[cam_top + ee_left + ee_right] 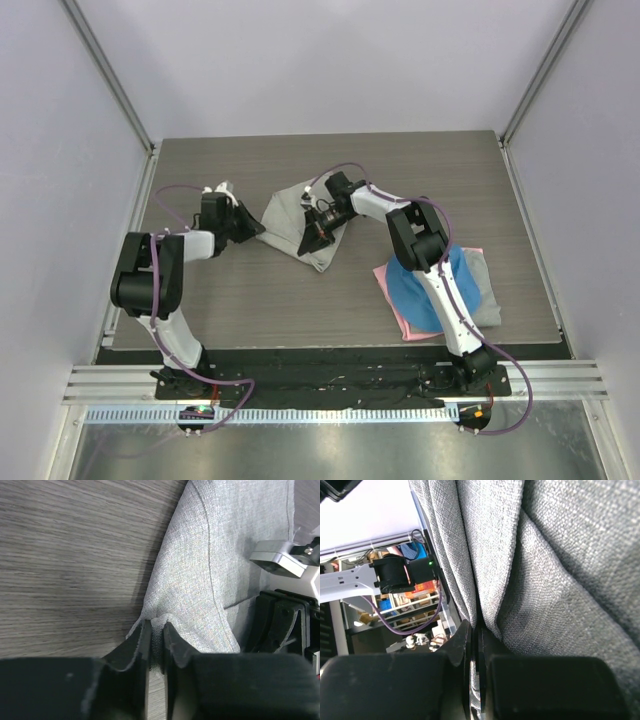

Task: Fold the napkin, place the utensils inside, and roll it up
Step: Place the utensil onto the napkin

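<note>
The napkin [290,228] lies bunched near the middle of the tabletop [250,300], a little toward 9 o'clock of its centre, and both sets of jaws have hold of it. The left jaws meet it at its 9 o'clock corner, narrowed onto a small peak of cloth. The right jaws come in from 3 o'clock and are closed tight on a fold of it.

The top view shows only a crumpled grey shape between the two arms. The left wrist view shows the napkin [200,570] running away toward 1 o'clock, its pinched corner raised into the jaws, and black and silver parts of the right arm [285,620] at 3 o'clock. The right wrist view is filled with the napkin [545,580] hanging in long vertical folds; the left arm [395,575] shows past it at 9 o'clock.

Count: one napkin and two arms. At the tabletop's 4 o'clock stands a pile of one blue cloth [440,285] on one pink cloth [400,300], with one more grey cloth [485,295] under them.
</note>
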You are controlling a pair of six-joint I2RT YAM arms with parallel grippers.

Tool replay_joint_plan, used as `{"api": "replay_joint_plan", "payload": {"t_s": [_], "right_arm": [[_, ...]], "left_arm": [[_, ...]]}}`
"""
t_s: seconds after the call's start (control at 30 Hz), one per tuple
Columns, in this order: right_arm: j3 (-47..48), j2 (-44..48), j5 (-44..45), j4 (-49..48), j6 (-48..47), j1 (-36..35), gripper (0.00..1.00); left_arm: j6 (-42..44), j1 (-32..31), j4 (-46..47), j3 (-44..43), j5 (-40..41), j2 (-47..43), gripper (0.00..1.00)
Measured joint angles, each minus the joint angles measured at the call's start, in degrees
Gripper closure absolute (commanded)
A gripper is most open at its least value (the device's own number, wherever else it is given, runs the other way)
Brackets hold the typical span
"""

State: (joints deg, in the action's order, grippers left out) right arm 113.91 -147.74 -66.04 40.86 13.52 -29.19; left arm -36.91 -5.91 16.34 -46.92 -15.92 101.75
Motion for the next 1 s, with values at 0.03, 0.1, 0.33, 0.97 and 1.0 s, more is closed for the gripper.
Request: {"api": "replay_joint_plan", "payload": {"t_s": [0.03, 0.1, 0.33, 0.97, 1.0], "right_arm": [[0.00, 0.20, 0.46, -0.11, 0.00, -0.02, 0.87], [-0.11, 0.83, 1.73, -0.15, -0.04, -0.07, 0.76], [-5.66, 9.86, 12.22, -3.34, -3.34, -0.61, 0.29], [-45.18, 39.50, 57.11, -32.68, -22.18, -15.50, 0.22], [-45.33, 39.50, 58.29, -32.96, -22.91, -16.28, 0.22]], "left_arm": [[0.07, -0.02, -1.20, -0.83, -0.07, 0.24, 0.95], [0.31, -0.02, -3.48, -2.36, -0.20, 0.68, 1.00], [1.86, -0.13, -12.22, -7.19, -0.76, 1.68, 1.00], [3.56, 0.04, -23.08, -12.87, -0.87, 3.26, 1.00], [3.56, 0.04, -23.10, -12.87, -0.87, 3.26, 1.00]]}}
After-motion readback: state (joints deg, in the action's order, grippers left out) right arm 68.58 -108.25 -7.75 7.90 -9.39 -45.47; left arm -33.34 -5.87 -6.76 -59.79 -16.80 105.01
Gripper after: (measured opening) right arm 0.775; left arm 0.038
